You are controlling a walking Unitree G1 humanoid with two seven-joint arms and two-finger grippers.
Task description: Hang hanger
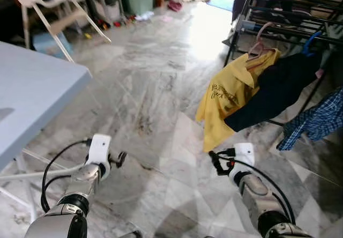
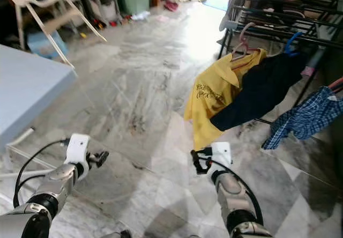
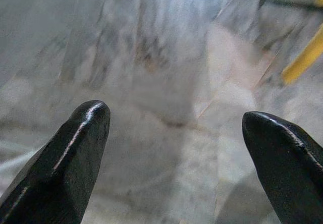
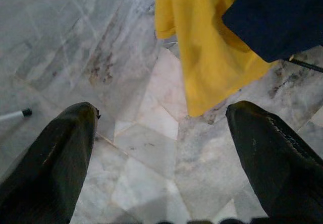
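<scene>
Pink hanger [image 1: 261,41] hooked on the black drying rack [image 1: 289,13], carrying a yellow shirt [image 1: 228,101] beside a dark garment [image 1: 273,90]. Left hand [image 1: 119,158] and right hand [image 1: 216,162], both spread and empty, are held above the marble floor [image 1: 155,88]; grey bench [image 1: 32,93] at left.

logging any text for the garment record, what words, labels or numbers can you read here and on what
Dark print on the chest of the yellow shirt hanging on the drying rack: too small and blurred to read.
Nothing legible on the dark garment, the blue checked shirt or the table.
</scene>
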